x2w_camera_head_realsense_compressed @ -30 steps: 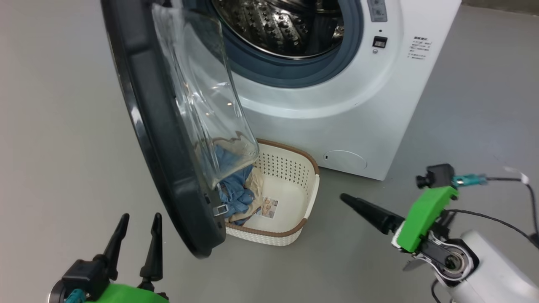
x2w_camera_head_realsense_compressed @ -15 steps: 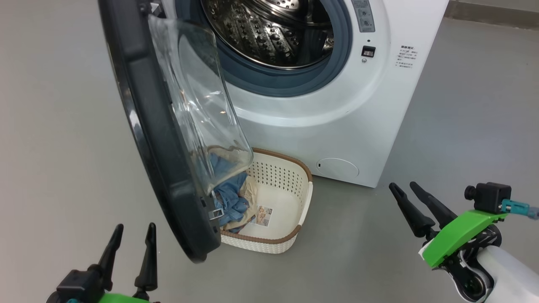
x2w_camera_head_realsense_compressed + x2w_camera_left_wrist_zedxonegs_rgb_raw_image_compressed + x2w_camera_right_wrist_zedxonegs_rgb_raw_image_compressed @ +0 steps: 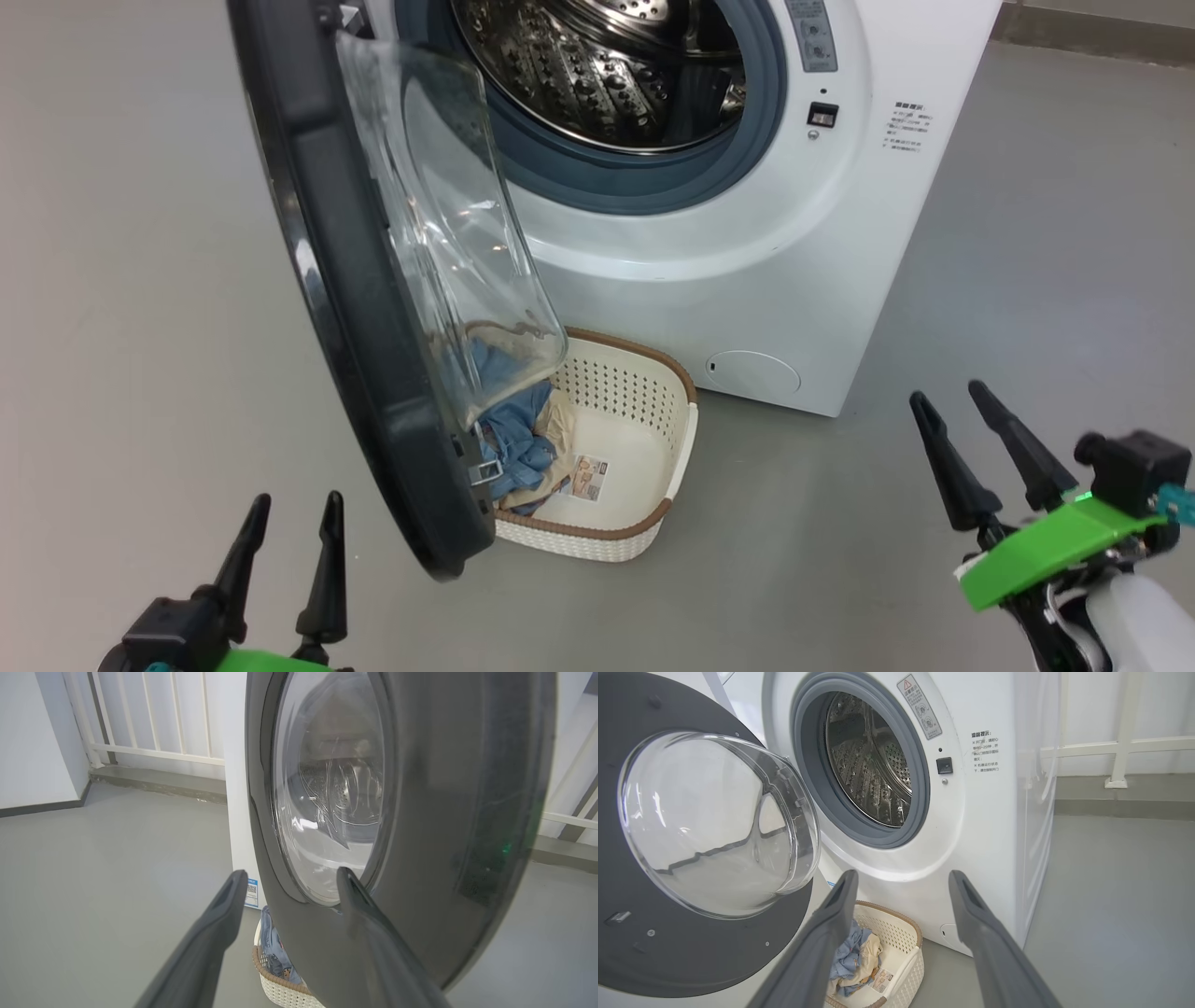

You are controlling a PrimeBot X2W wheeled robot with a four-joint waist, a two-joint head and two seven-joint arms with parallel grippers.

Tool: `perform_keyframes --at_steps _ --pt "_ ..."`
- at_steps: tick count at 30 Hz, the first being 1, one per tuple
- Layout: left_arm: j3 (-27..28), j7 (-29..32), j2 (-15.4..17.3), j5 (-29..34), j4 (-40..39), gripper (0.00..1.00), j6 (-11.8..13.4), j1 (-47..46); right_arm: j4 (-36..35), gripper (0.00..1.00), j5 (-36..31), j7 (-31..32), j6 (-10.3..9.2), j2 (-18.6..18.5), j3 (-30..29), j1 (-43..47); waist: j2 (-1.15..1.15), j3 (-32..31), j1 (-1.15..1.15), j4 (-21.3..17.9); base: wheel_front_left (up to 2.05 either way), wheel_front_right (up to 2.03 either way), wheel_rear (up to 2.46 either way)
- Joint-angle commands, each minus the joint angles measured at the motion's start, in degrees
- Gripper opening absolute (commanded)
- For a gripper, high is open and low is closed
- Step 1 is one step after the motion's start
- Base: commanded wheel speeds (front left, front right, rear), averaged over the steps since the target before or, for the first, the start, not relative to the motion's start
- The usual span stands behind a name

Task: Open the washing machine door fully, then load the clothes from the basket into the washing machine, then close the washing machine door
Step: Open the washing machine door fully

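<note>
The white washing machine (image 3: 747, 280) stands ahead with its steel drum (image 3: 607, 75) exposed. The washing machine door (image 3: 345, 280), black-rimmed with a clear glass bowl (image 3: 448, 224), hangs swung out to the left, partly over the basket. The cream basket (image 3: 644, 439) sits on the floor before the machine, and the clothes (image 3: 518, 439), blue with a beige piece, lie in its left half. My left gripper (image 3: 291, 509) is open at the lower left, just outside the door's outer face (image 3: 444, 812). Open too, my right gripper (image 3: 948, 397) hovers at the lower right, apart from everything.
Grey floor (image 3: 140, 327) spreads on both sides of the machine. A white railing (image 3: 154, 728) and a low kerb run behind it. The round service cap (image 3: 752, 373) sits low on the washer's front.
My right gripper has swung from pointing left to pointing up the view, and has moved right. The camera has shifted a little. Door, basket and left gripper keep their places.
</note>
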Motion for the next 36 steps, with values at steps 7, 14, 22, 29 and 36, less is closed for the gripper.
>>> perform_keyframes --at_steps 7,14,22,29,36 --pt "1.9 -0.5 0.8 0.5 -1.3 1.0 -0.2 -0.8 -3.5 1.0 -7.2 -0.7 0.09 3.4 -4.3 7.9 0.0 0.1 0.0 0.4 0.0 0.0 0.0" --pt "1.9 -0.5 0.6 0.3 -1.0 1.0 -0.2 -1.2 -1.6 1.0 -9.3 -0.7 0.09 5.3 -4.1 10.6 0.0 0.4 0.0 0.2 0.0 0.0 0.0" --pt "2.4 -0.5 0.5 0.2 -0.9 1.0 -0.2 -2.0 -1.2 1.0 -9.7 -0.7 0.09 5.9 -5.5 10.5 0.0 0.4 0.0 0.1 0.0 0.0 0.0" --pt "6.6 -0.5 -0.2 -3.0 -5.3 0.0 -0.2 -3.3 -1.6 1.0 -10.2 -0.7 0.09 6.0 -5.8 10.7 0.0 0.0 0.0 0.3 0.0 0.0 0.0" --pt "8.1 -0.5 -0.6 -4.4 -20.3 0.0 -0.2 -5.8 -1.7 1.0 -10.5 -0.7 0.09 5.8 -6.1 10.7 0.0 0.2 0.0 0.7 0.0 0.0 0.0"
